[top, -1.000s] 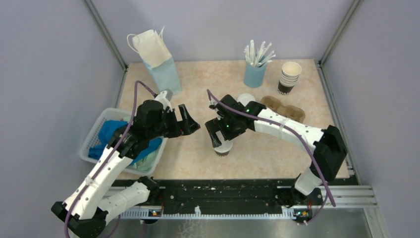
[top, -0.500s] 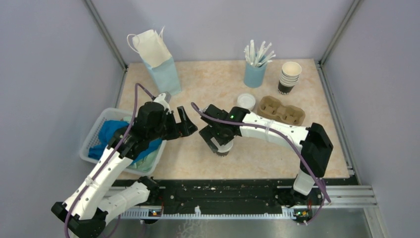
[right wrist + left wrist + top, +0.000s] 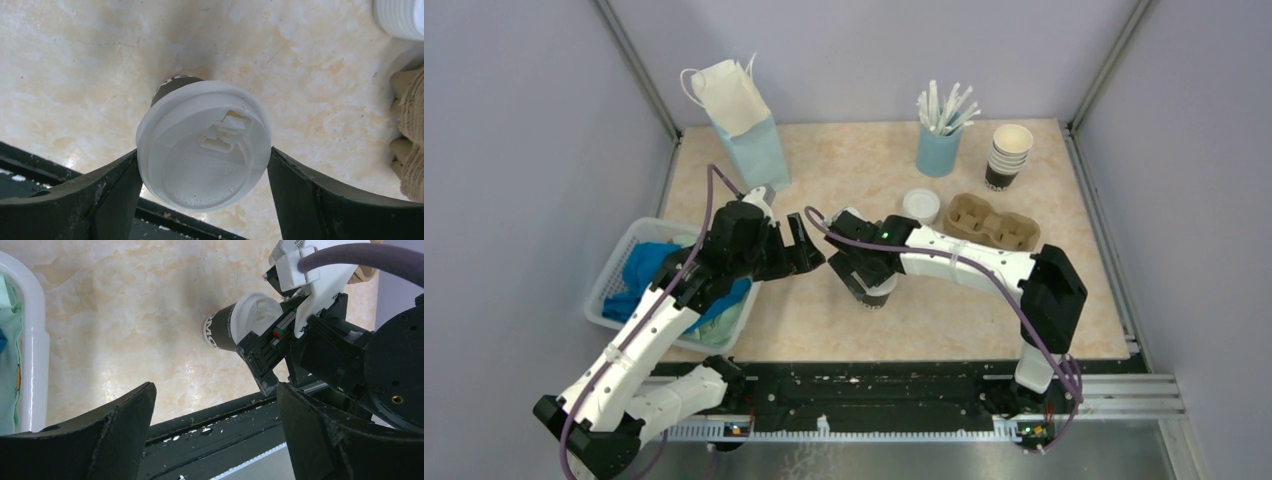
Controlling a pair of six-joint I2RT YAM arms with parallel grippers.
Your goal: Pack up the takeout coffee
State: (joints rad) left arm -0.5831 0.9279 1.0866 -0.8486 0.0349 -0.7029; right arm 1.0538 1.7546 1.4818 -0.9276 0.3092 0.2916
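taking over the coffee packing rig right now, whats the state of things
Left gripper: open, empty, beside the cup on its left.
Right gripper: down over the takeout coffee, fingers against the lid rim on both sides.
Takeout coffee: upright on the table, front middle, not lifted.
Done: cup is lidded and gripped.
Left: lift it and pack it. The cup carrier and the paper bag sit farther back; I cannot tell which is meant.
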